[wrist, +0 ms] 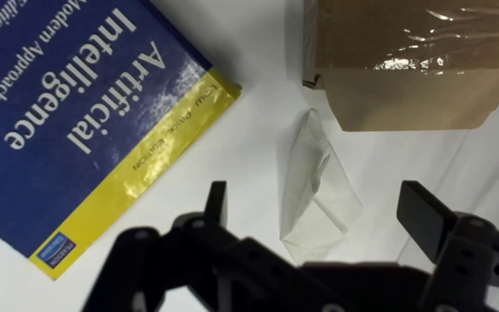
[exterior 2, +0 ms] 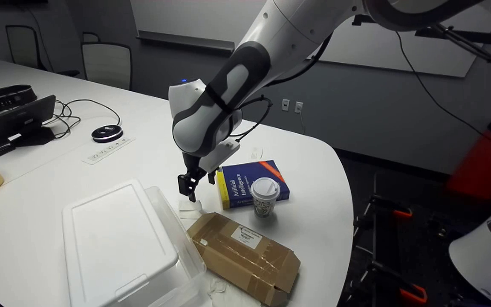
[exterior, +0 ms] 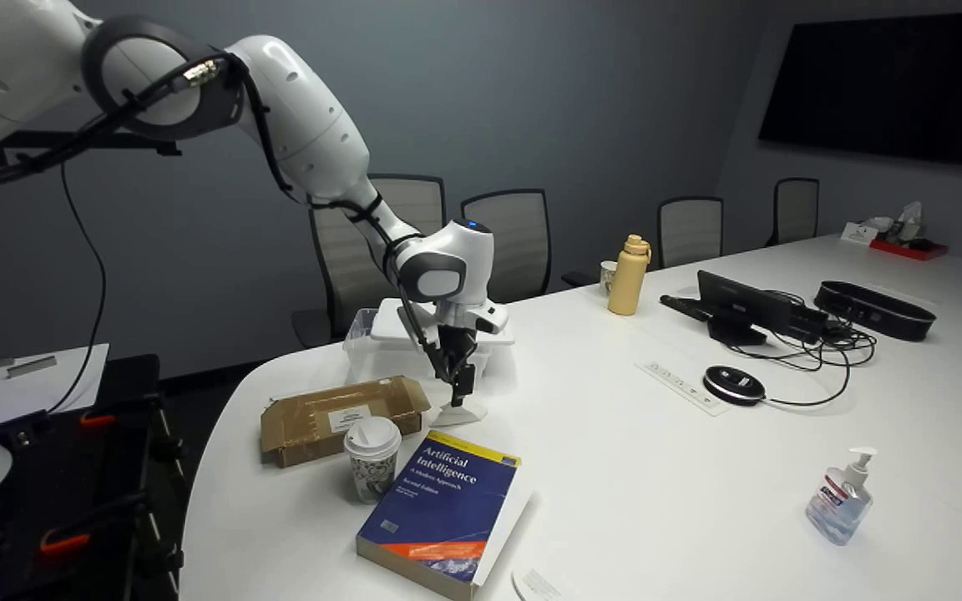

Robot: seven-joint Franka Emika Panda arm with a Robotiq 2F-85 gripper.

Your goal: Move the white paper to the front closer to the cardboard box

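The white paper (wrist: pixel 332 195) is a thin, folded, creased sheet lying on the white table; it also shows in both exterior views (exterior: pixel 458 415) (exterior 2: pixel 189 206). The cardboard box (wrist: pixel 418 99) is low and tan-brown, with shiny tape, and lies close to the paper without visibly touching it. The box also shows in both exterior views (exterior: pixel 314 424) (exterior 2: pixel 239 256). My gripper (wrist: pixel 314 197) is open and points down over the paper. In the wrist view its fingers stand apart, one on each side of the paper, holding nothing. The gripper also shows in both exterior views (exterior: pixel 460 388) (exterior 2: pixel 200 186).
A thick blue book (exterior: pixel 439 501) lies near the paper, and a lidded paper cup (exterior: pixel 373 459) stands between book and box. A clear plastic bin (exterior 2: pixel 177 256) with a white lid (exterior 2: pixel 117 243) stands beside the box. A yellow bottle (exterior: pixel 630 280) stands farther off.
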